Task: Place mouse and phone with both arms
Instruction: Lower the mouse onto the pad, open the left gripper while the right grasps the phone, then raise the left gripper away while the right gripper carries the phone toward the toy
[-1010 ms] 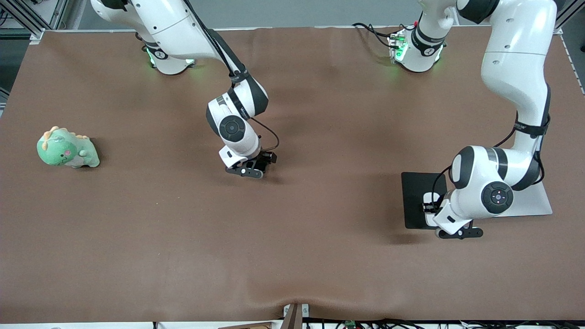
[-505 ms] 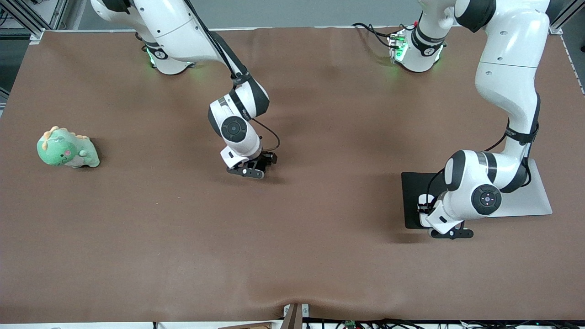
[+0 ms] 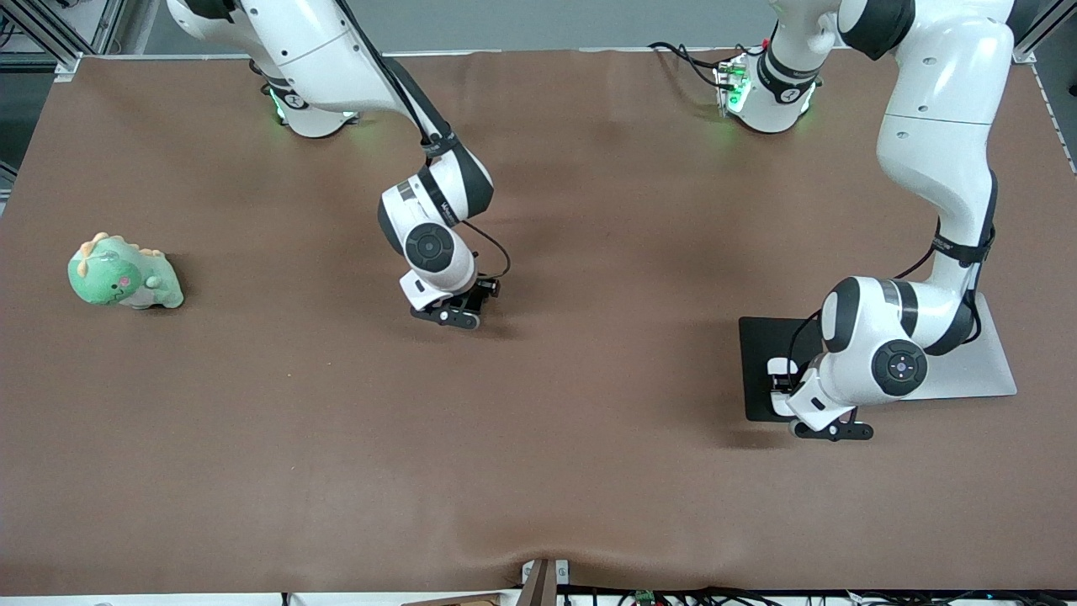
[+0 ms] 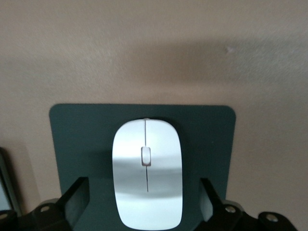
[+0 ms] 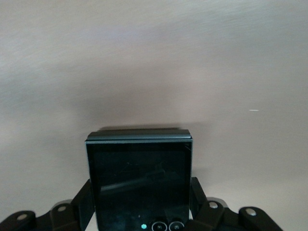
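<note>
The white mouse lies on the matte black pad toward the left arm's end of the table; the pad also shows in the left wrist view. My left gripper is low over the pad and open; in the left wrist view its fingers stand on either side of the mouse with a gap on each side. In the front view the hand hides most of the mouse. My right gripper, low over the middle of the table, is shut on the black phone; in the right wrist view its fingers press the phone's sides.
A light grey flat slab lies beside the black pad, at the left arm's end. A green plush dinosaur sits toward the right arm's end. The brown table cover is bare nearer the front camera.
My left gripper shifted a little along the pad toward the right arm's end. My right gripper with the phone moved slightly toward the right arm's end.
</note>
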### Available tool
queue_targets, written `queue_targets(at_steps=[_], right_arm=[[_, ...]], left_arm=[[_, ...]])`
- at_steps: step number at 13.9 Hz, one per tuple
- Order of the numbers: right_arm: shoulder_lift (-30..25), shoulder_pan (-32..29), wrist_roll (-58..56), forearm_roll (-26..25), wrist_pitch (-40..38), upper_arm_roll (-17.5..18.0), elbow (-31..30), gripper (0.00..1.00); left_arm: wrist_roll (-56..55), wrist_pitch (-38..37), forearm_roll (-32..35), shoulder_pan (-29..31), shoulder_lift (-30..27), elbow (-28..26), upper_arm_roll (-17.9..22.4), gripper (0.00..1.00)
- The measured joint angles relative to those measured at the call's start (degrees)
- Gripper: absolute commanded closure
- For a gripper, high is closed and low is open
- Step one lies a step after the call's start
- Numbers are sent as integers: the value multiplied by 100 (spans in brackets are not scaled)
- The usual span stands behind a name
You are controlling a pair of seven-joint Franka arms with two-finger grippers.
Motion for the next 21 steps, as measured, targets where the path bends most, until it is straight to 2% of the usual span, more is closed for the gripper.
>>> queue_targets(at_steps=[3, 8, 14, 18, 21], right_arm=[[-321, -410, -302, 0, -502, -20, -19, 100], [-778, -954, -1117, -4, -567, -36, -685, 100], [-1162, -2020, -2908, -22, -313, -78, -1479, 100], [-1219, -2933, -4054, -422, -153, -139, -1780, 100], [-1221, -3619, -4978, -602, -127, -153, -1845, 100]], left_arm=[[0, -133, 0, -2, -386, 61, -3, 0], [211, -1410, 0, -4, -1620, 104, -8, 0], [817, -2780, 0, 65, -2889, 94, -5, 0], [819, -3357, 0, 65, -3554, 78, -17, 0], [819, -3560, 0, 63, -3834, 66, -33, 0]])
